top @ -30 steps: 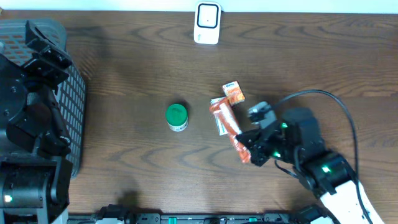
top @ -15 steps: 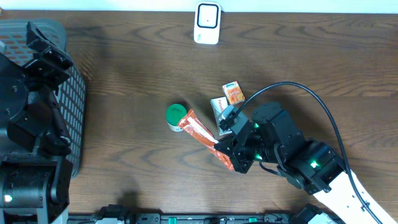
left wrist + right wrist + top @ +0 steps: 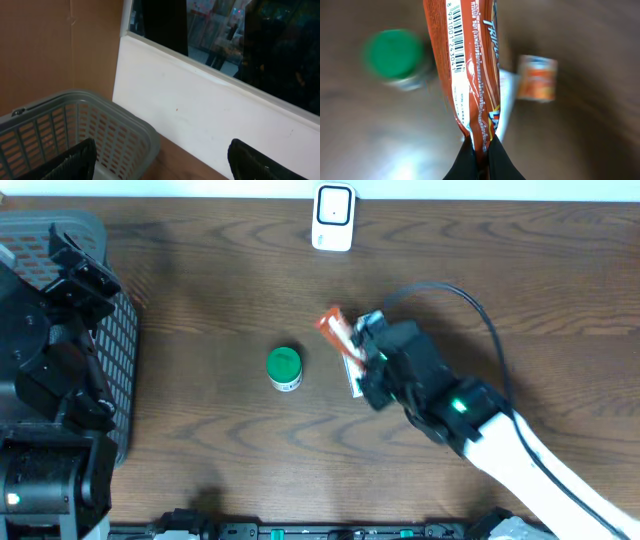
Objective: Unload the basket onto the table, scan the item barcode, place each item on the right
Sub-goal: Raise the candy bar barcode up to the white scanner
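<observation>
1. Three things lie on the table below our packet: a green-lidded jar (image 3: 284, 368), a white sachet (image 3: 353, 383) and a small orange box (image 3: 537, 77). The white scanner (image 3: 333, 217) stands well apart at the far edge.
2. Our right gripper (image 3: 479, 150) pinches the orange snack packet (image 3: 470, 65) by one end, raised above the table.
3. Its barcode (image 3: 457, 35), on a white strip, faces the wrist camera.
4. Our left gripper (image 3: 162, 167) hangs wide open by the grey basket (image 3: 75, 125).

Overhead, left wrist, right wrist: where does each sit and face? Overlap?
Overhead: above the table, looking straight down; left arm and right arm show.
Left wrist: on left arm, facing sideways past the basket to a white wall; open left gripper shows.
Right wrist: looking down along the orange packet; right gripper shut on it.
Shared: overhead and right wrist both see packet and green-lidded jar.
</observation>
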Motion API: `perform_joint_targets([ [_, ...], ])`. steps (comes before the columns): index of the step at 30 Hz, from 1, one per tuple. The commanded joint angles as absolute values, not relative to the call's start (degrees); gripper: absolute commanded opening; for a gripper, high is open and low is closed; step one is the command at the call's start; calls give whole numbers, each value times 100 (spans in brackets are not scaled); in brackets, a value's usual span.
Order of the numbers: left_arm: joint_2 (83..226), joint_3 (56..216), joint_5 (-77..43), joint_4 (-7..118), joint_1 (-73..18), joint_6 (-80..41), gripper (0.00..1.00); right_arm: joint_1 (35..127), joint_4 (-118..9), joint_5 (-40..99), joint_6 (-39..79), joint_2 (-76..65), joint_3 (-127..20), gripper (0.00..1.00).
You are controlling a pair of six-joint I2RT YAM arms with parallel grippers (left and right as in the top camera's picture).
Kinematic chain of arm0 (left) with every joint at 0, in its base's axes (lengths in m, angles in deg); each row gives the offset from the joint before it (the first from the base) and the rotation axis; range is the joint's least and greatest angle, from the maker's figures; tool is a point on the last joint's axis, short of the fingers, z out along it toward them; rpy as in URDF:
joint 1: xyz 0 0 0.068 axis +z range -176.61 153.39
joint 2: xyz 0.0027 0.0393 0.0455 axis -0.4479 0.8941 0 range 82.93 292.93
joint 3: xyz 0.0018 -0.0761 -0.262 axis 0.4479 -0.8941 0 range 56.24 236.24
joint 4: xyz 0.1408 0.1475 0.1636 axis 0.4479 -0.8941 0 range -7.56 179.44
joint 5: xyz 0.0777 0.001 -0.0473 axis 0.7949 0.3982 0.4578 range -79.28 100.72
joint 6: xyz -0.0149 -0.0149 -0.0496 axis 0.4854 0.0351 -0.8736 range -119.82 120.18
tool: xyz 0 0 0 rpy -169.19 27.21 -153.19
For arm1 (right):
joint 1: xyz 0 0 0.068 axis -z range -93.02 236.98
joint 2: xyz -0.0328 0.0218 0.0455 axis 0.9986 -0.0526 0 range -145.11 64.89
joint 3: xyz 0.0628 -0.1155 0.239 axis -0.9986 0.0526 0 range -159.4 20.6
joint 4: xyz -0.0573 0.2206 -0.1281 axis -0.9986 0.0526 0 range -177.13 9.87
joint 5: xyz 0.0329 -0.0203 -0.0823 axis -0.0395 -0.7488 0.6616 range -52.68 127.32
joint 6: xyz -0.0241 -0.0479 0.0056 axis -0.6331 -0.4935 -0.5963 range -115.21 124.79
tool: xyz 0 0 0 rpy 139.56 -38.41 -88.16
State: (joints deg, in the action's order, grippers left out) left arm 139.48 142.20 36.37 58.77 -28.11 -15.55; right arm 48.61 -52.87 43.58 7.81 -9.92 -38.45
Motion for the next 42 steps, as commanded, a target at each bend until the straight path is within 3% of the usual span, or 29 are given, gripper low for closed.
perform_joint_targets([
  [1,13929,14193,3676,5881,-2769,-1603,84,5091,-5621,6293,510,-1870,-4374,1],
  [10,13935,14193,3676,5859,-2769,-1603,84,5587,-7372,8140,-1538,-4323,-6289,1],
  [20,14016,14193,3676,5859,-2769,-1603,84,5676,-11332,8940,-6711,-6943,-7607,1],
  [24,14099,14193,3676,5859,-2769,-1603,84,5644,-12014,8933,-8009,-7704,-7913,1],
  [34,14453,14193,3676,5864,-2769,-1603,84,5499,-12294,8922,-8361,-8163,-7961,1],
  [42,14477,14196,3696,5909,-2758,-1603,84,5499,-12119,9403,-8138,-7254,-7958,1],
])
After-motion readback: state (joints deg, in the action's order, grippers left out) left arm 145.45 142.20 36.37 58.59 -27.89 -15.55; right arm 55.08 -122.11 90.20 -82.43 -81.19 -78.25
